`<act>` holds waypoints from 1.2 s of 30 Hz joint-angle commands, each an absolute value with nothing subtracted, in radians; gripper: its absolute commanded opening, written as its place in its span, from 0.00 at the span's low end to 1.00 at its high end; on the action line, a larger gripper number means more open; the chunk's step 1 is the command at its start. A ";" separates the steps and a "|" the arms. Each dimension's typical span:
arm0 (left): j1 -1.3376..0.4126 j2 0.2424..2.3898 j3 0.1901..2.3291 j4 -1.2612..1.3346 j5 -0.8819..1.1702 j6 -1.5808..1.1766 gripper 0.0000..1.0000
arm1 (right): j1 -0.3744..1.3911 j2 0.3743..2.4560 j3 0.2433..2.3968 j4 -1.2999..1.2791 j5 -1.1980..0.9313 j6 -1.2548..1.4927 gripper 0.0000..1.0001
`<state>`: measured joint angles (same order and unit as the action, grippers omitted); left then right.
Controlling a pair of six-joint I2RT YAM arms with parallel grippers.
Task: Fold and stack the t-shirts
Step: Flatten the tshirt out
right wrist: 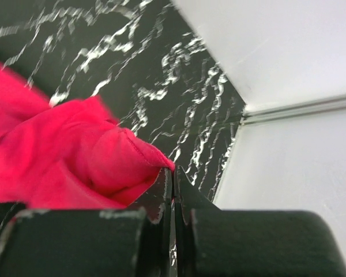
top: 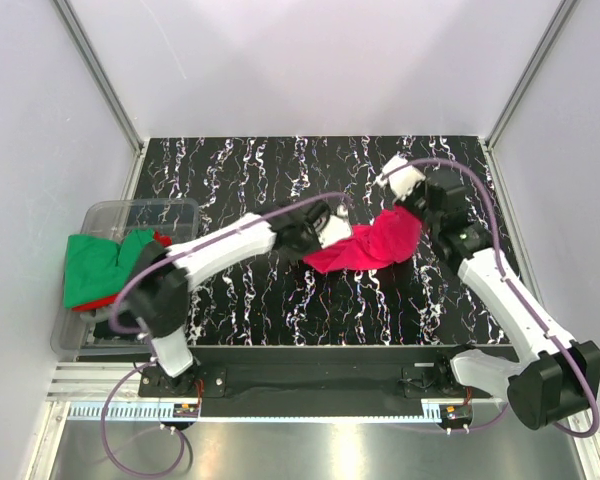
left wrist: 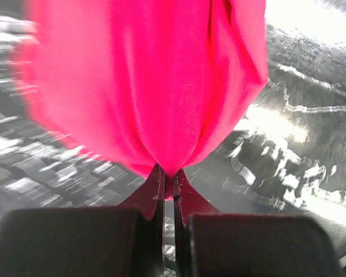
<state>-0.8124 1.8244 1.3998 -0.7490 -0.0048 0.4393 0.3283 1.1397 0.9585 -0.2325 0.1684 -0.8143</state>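
Soft crimson cloth t-shirt (top: 372, 246): long axis near-left to far-right (diagonal); left gripper (left wrist: 168, 175) and right gripper (right wrist: 172, 173) pinch opposite ends.

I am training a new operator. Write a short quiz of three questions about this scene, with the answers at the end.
1. True or false: the left gripper and the right gripper are each shut on the crimson t-shirt.
2. Where does the green t-shirt lie?
A) in the clear bin at the left
B) in the right gripper
C) over the left gripper
3. Short answer: what colour is the cloth that shows under the green t-shirt?

Key: 1 true; 2 A; 3 red.
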 commanded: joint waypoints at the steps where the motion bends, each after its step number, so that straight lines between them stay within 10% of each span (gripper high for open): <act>1: -0.793 1.555 1.443 -0.771 -0.101 0.529 0.00 | 0.310 1.123 1.135 -0.147 0.207 -0.698 0.00; 20: -0.764 1.097 1.517 -0.954 -0.063 0.693 0.18 | 0.279 0.779 1.252 -0.397 0.209 -0.624 0.00; 26: -0.679 1.270 1.379 -0.757 0.052 0.660 0.58 | 0.278 0.967 1.056 -0.128 0.239 -0.603 0.00; 32: -0.499 1.805 1.808 -0.889 0.139 0.477 0.59 | 0.226 1.296 1.072 -0.011 0.189 -0.601 0.00; 36: -0.506 1.803 1.748 -0.916 0.253 0.469 0.57 | 0.184 1.402 1.115 -0.011 0.155 -0.585 0.00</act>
<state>-0.4911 1.8950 1.7378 -0.8455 0.1158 0.5179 0.2169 1.4208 1.0500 -0.1173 0.1890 -0.6041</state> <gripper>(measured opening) 0.575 0.012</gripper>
